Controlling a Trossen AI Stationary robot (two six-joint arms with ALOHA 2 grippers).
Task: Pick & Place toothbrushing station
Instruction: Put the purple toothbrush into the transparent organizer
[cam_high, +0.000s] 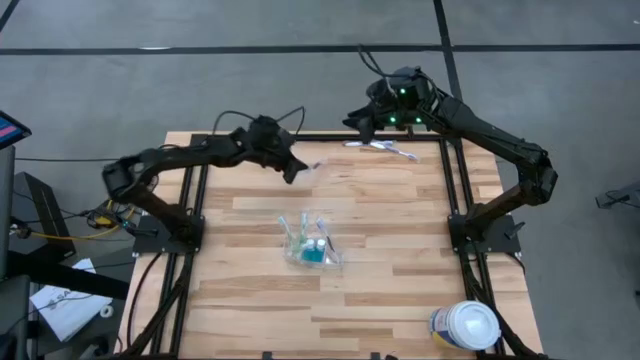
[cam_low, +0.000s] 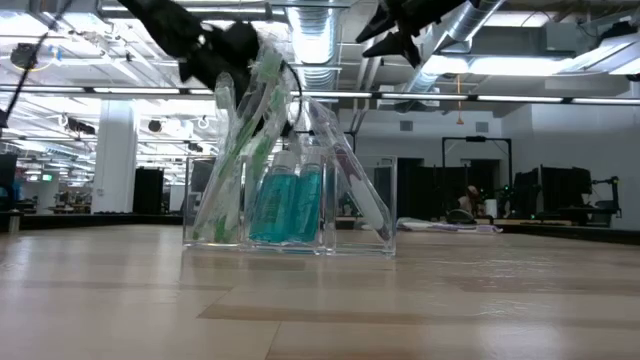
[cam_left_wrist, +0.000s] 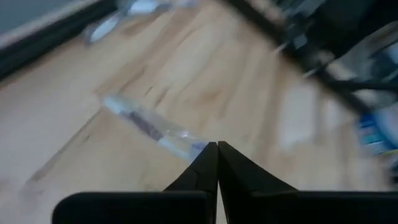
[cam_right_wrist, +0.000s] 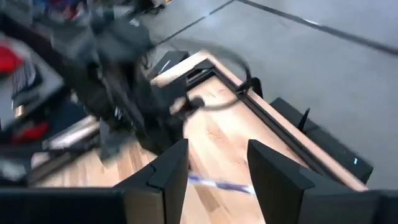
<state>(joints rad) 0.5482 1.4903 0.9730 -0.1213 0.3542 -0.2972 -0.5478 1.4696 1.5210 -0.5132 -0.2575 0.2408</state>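
The left claw (cam_high: 293, 170) sits in the upper middle of the high view, clenched on one end of a thin clear plastic-wrapped toothbrush (cam_left_wrist: 149, 126). In the left wrist view its two dark fingers (cam_left_wrist: 208, 165) meet tip to tip, with the wrapped brush slanting away from them above the pale wooden plank surface (cam_high: 380, 230).

The right claw (cam_high: 362, 124) hovers near the upper edge of the surface, right of centre in the high view. Its fingers (cam_right_wrist: 171, 168) stand apart in the right wrist view with nothing between them, so it is released. Just beside it, at the top edge of the surface, lie a few more slim wrapped items (cam_high: 382, 148).

The toothbrushing station (cam_high: 312, 243), a small see-through colourless plastic holder, stands on the surface just below the centre of the high view, well apart from both claws. In the low view the station (cam_low: 290, 200) fills the left centre, holding teal-blue bottles and clear wrapped brushes that lean outward.

A round tub with a white lid (cam_high: 466, 326) stands in the lower right corner of the high view, near the surface's edge.
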